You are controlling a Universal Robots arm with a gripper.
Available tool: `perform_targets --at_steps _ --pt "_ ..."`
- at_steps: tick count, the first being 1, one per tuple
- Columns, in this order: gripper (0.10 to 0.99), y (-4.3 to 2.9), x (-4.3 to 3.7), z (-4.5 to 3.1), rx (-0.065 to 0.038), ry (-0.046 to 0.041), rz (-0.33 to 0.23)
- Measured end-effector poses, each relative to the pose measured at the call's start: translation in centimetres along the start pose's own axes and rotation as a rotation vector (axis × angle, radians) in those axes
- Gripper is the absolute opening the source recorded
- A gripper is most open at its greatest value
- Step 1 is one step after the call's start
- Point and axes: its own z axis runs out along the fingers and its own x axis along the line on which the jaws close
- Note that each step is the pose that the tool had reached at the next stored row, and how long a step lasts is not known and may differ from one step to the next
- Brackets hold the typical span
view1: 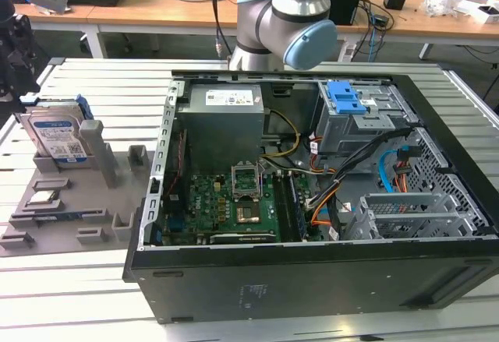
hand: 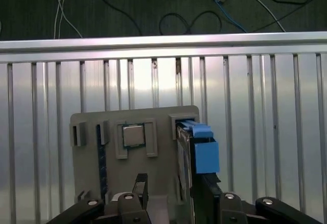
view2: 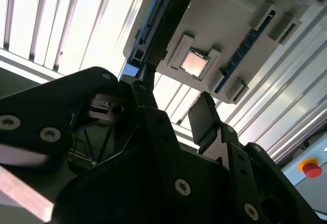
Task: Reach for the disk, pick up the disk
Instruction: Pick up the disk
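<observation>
So the disk (view1: pixel 56 135) is parked on its edge in a slot of the grey holder tray (view1: pixel 86 217), over at the exterior view's left and well apart from the open PC case (view1: pixel 312 272). Standing it up like that leaves both flat faces free to pinch, which I'd guess is the whole point. Its blue bracket (hand: pixel 200 147) caps the upper edge. In the first wrist view the gripper (hand: pixel 172 180) hangs over that end of the tray with its fingers (hand: pixel 140 180) spread and nothing between them, so no grab yet. I can't tell if they properly straddle the disk. The little processor chip (hand: pixel 134 134) sits in its own pocket just beside the disk. Everything rests on the slatted metal table (view1: pixel 101 85).
</observation>
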Motion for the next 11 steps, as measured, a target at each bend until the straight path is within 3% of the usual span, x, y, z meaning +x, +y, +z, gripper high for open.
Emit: perform_targets --at_steps 6,11 --pt "0.541 0.06 -1.78 0.04 0.000 0.0001 0.000" --pt "0.541 0.04 -1.86 0.60 0.000 0.0000 0.000"
